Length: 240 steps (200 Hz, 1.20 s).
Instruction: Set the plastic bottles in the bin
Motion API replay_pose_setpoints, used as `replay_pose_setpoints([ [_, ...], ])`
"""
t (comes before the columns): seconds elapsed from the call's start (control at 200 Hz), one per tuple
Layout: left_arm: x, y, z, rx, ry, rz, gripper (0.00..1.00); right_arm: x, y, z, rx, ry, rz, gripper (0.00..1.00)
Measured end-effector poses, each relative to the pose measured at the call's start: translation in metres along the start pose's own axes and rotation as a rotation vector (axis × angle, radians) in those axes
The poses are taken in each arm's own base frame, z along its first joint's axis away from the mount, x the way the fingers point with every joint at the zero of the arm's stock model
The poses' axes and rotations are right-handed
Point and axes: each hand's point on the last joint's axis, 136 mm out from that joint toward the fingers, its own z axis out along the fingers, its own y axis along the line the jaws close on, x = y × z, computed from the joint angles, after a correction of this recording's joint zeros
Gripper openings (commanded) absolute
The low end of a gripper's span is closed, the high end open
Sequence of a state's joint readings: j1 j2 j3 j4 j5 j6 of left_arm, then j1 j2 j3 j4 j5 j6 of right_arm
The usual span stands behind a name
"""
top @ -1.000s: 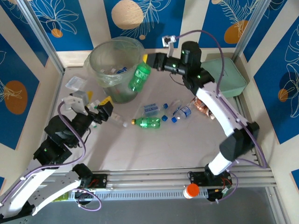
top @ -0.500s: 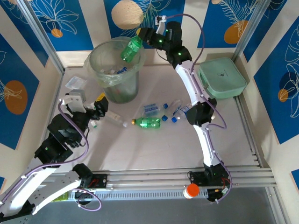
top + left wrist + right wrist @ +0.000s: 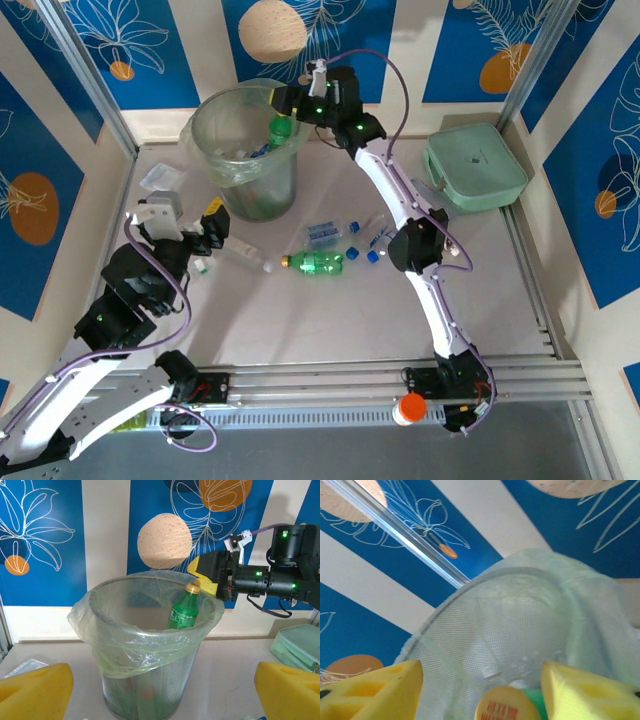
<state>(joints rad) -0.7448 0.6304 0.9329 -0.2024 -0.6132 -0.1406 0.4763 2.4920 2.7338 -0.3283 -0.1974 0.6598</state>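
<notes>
At about 11 o'clock on the grey table [image 3: 330,320] stands the tall, round, translucent pale-green bin [image 3: 262,190], its thin plastic liner folded over the flared rim. The right arm reaches across to the rim at the bin's 2 o'clock side. The right pincer [image 3: 285,104] is spread. From the right wrist, its yellow foam pads [image 3: 370,690] stand on either side of a yellow cap [image 3: 507,707], with a gap showing only on the left.

That cap belongs to a small green plastic bottle [image 3: 184,611], which is inside the bin [image 3: 125,630]. It stands nearly upright against the bin's right side, its cap just below the right pincer [image 3: 200,577].

The left pincer [image 3: 210,243] sits low at the table's 9 o'clock side, facing the bin. It is spread wide, with nothing between its yellow pads [image 3: 35,690].

More bottles lie near the table's middle. There is a green one with a yellow cap [image 3: 318,262] and, just beyond it toward 12 and 1 o'clock, several clear ones with blue caps [image 3: 325,233]. A slim clear bottle [image 3: 245,260] lies just beside the left pincer. A flat mint-green rounded-square case [image 3: 476,166] rests at 2 o'clock.
</notes>
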Motion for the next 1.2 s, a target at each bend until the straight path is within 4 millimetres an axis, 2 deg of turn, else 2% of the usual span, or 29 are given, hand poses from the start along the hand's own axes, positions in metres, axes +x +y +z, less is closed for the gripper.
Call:
replay_pose_setpoints([
  [0.185,0.01,0.002,0.005,-0.031,0.036,0.024,0.99,-0.009,-0.001,-0.008,0.016,-0.01,-0.033,0.7],
  [0.295,0.021,0.003,0.012,-0.061,0.088,0.037,0.99,-0.021,0.011,-0.022,0.021,-0.024,-0.068,0.69],
  [0.4,0.03,0.004,0.017,-0.088,0.139,0.032,0.99,-0.039,0.033,-0.045,0.02,-0.049,-0.107,0.66],
  [0.515,0.037,0.001,0.024,-0.096,0.189,0.02,0.99,-0.062,0.066,-0.081,0.01,-0.081,-0.147,0.61],
  [0.685,0.037,0.001,0.032,-0.088,0.252,-0.029,0.99,-0.069,0.104,-0.133,0.029,-0.076,-0.196,0.58],
  [0.8,0.036,0.013,0.04,-0.118,0.295,-0.136,0.99,-0.053,0.108,-0.159,0.092,-0.04,-0.218,0.57],
  [0.89,0.046,0.028,0.043,-0.176,0.349,-0.239,0.99,-0.031,0.104,-0.175,0.139,0.006,-0.204,0.56],
  [1.03,0.077,0.047,0.04,-0.298,0.473,-0.397,0.99,0.011,0.092,-0.206,0.196,0.083,-0.16,0.58],
  [1.2,0.125,0.086,0.033,-0.525,0.646,-0.565,0.99,0.071,0.072,-0.262,0.274,0.133,-0.114,0.58],
])
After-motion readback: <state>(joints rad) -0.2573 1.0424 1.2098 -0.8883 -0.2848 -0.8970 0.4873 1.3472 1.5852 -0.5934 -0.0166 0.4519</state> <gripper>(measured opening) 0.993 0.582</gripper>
